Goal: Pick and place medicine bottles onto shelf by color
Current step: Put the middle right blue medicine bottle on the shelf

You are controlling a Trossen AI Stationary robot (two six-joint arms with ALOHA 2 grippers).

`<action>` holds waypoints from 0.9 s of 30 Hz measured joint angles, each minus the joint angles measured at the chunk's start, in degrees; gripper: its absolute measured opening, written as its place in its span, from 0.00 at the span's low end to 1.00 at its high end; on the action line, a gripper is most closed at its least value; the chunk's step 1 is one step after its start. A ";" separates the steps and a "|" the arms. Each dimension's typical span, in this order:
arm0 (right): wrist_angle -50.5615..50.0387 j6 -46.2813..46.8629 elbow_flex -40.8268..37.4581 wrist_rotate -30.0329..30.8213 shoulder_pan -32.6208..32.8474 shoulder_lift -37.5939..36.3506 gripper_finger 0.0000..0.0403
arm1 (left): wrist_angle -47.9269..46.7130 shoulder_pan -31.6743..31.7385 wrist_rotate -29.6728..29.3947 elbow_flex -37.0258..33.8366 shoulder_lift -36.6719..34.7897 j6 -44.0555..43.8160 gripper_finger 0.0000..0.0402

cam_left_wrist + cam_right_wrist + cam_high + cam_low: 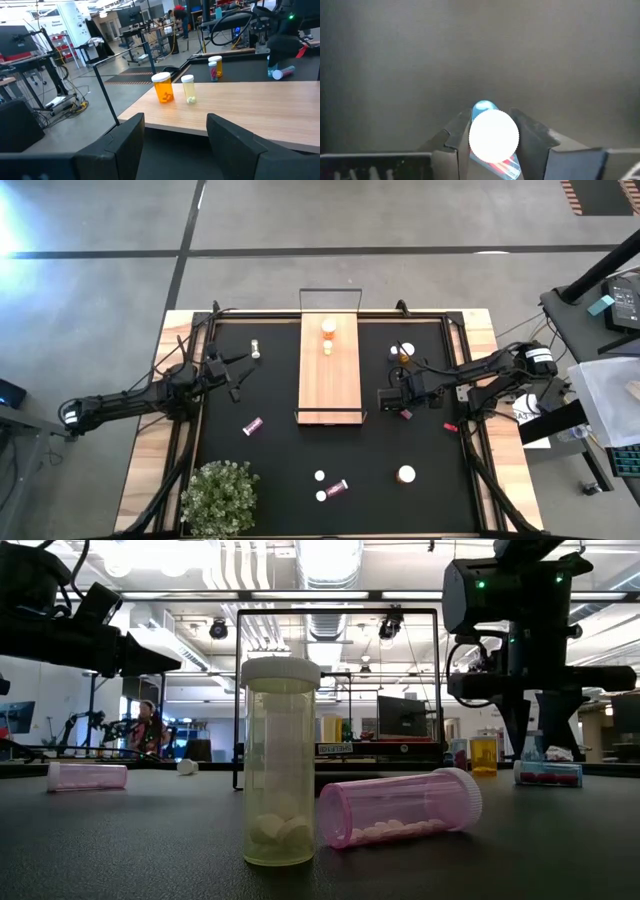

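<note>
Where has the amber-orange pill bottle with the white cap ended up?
From above, the amber-orange bottle stands upright at the far end of the light-wood shelf in the table's middle, with a small pale bottle right beside it.

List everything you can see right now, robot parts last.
shelf: one, light wood with black wire ends, mid-mat.
amber bottles: two; one at the shelf's far end, one on the mat right of the shelf.
pale bottles: three; on the shelf, far left mat, upright at the front.
pink bottles: two, lying; left mat, front.
blue bottle: at the right pincer.
white-capped bottles, colour unclear: two, front mat.
red bit: one, right mat.
plant: one, green, front left corner.
left pincer: black, open, left of the shelf.
right pincer: black, shut on a blue bottle.
</note>
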 joint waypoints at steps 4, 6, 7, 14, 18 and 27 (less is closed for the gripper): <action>0.21 0.39 0.00 0.04 0.00 -0.02 0.28 | 0.00 0.01 -0.01 0.00 0.02 0.00 0.49; 0.24 0.57 0.00 0.45 0.00 -0.02 0.28 | 0.00 0.01 -0.01 0.00 0.02 0.01 0.49; 0.21 0.98 0.06 0.84 0.00 -0.02 0.28 | 0.00 0.01 -0.01 0.00 0.01 0.00 0.49; -0.22 3.16 2.87 3.13 -0.76 -0.09 0.28 | 0.00 0.01 0.01 0.00 0.02 0.01 0.49; -0.29 2.52 4.56 4.02 -1.58 -0.09 0.28 | 0.00 0.02 -0.01 0.00 0.00 0.00 0.49; -0.13 1.28 8.72 4.06 -6.82 0.48 0.28 | 0.02 0.02 0.00 0.00 0.02 0.01 0.49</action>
